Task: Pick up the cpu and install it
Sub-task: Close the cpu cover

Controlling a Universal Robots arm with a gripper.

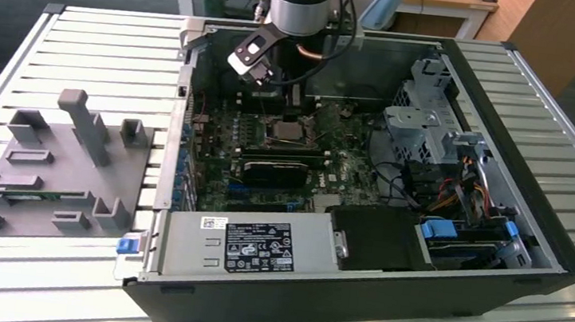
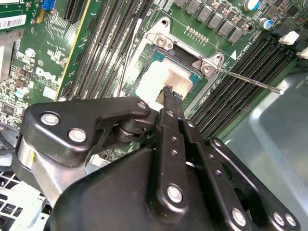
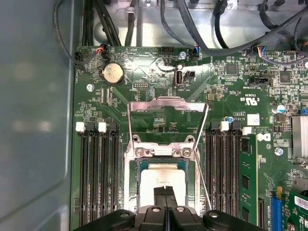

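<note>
While my tool (image 2: 168,92) hangs pinched shut, holding nothing, over the cpu (image 2: 159,77) lying in the socket (image 2: 161,41), a sideways nudge could skew it and spoil the seating.

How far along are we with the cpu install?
Done: in the first wrist view the cpu lies flat inside the socket. In hand: nothing gripped; the end effector, shut, hangs over the cpu's lid, contact unclear. Left: the retention frame stands open; in the second wrist view the lever is unlatched.
</note>
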